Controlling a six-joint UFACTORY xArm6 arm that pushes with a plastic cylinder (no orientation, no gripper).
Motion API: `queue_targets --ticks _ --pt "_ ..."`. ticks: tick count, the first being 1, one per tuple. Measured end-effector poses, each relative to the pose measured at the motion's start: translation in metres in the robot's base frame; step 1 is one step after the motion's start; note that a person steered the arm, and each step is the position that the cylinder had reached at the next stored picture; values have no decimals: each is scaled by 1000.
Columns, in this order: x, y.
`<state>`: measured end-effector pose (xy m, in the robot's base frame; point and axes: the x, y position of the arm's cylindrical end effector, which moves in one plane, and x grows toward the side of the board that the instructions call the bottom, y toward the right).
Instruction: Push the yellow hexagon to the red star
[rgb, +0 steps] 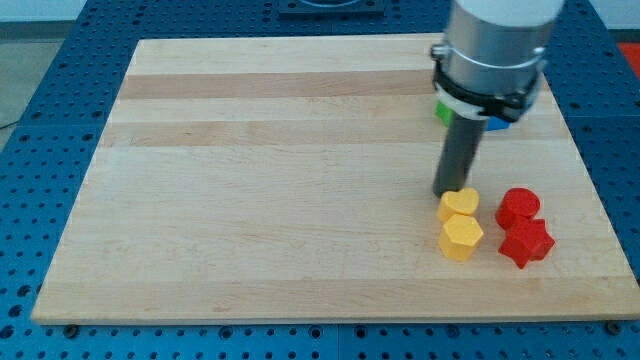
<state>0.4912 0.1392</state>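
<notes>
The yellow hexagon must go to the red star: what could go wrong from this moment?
1. My tip sits at the upper left edge of the other yellow block, which touches the yellow hexagon. A push downward would probably move both.
2. The red star lies beside a second red block; a hexagon pushed toward the view's right might knock either.
3. These blocks are near the board's lower right edge; a long push could send one off.

The wooden board (280, 200) carries a yellow heart (460, 204), yellow hexagon (461, 237), red cylinder (519, 207) and red star (527, 243).
</notes>
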Motion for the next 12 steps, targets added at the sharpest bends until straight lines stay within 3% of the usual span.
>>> queue_targets --ticks 2,4,7,11,12 --pt "10 -4" --pt "24 -87" --pt "48 -30" --pt "127 -63" --pt "127 -47"
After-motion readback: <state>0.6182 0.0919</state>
